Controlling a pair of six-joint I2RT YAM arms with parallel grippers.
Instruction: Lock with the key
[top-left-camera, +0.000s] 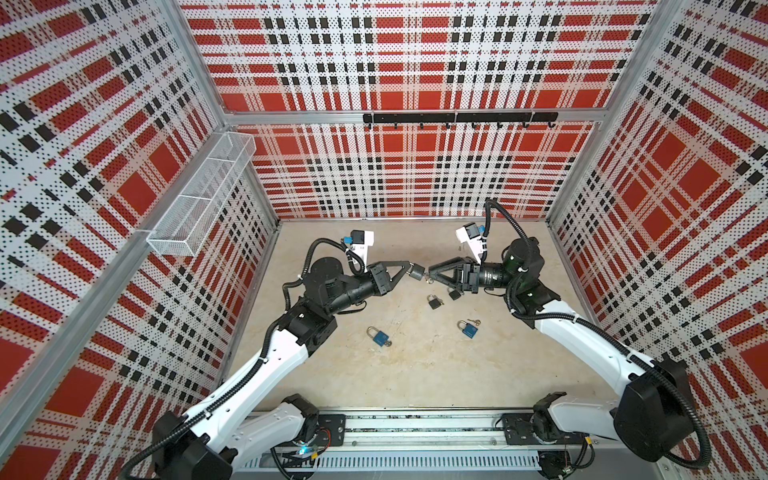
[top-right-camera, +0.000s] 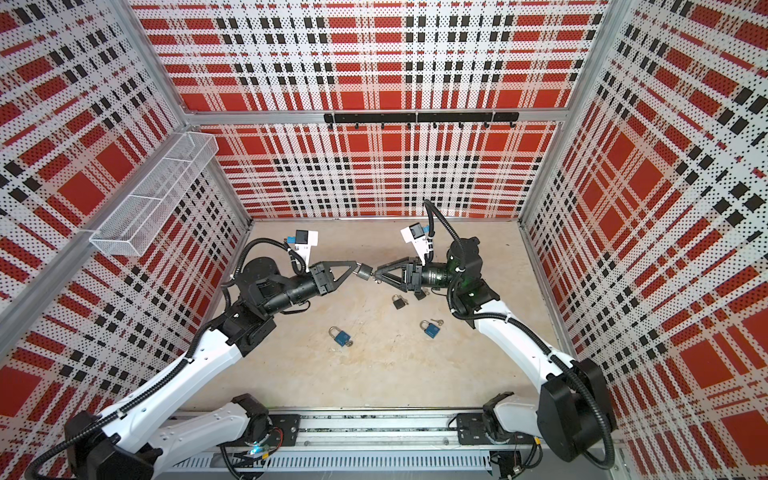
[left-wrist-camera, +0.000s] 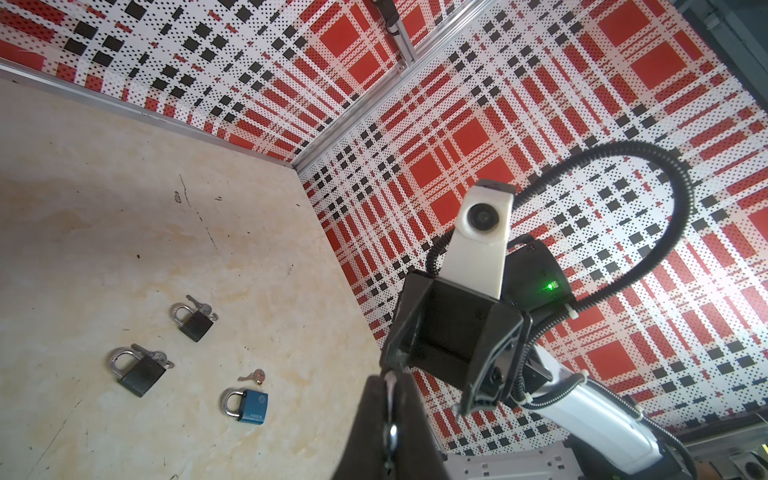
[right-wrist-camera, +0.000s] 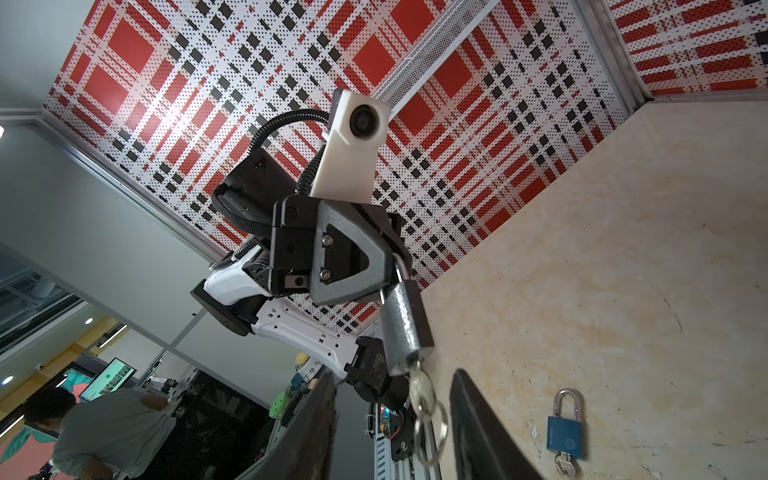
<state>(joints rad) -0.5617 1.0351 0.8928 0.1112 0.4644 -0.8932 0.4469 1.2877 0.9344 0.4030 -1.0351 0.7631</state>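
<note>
My left gripper (top-left-camera: 409, 266) is shut on the shackle of a dark padlock (top-left-camera: 415, 272), which hangs above the floor in both top views. In the right wrist view the padlock (right-wrist-camera: 405, 324) has a key (right-wrist-camera: 420, 384) in its keyhole, and a ring (right-wrist-camera: 432, 432) dangles from the key. My right gripper (right-wrist-camera: 392, 374) is open, one finger on each side of the key, neither touching it. In the left wrist view my left gripper's fingers (left-wrist-camera: 374, 415) pinch the silver shackle (left-wrist-camera: 391, 434), and the right gripper (left-wrist-camera: 428, 386) faces them.
On the floor lie two dark padlocks (top-left-camera: 434, 301) (top-left-camera: 455, 294) and two blue padlocks (top-left-camera: 380, 336) (top-left-camera: 469, 329) with keys. A wire basket (top-left-camera: 199, 195) hangs on the left wall. A black hook rail (top-left-camera: 459, 118) runs along the back wall.
</note>
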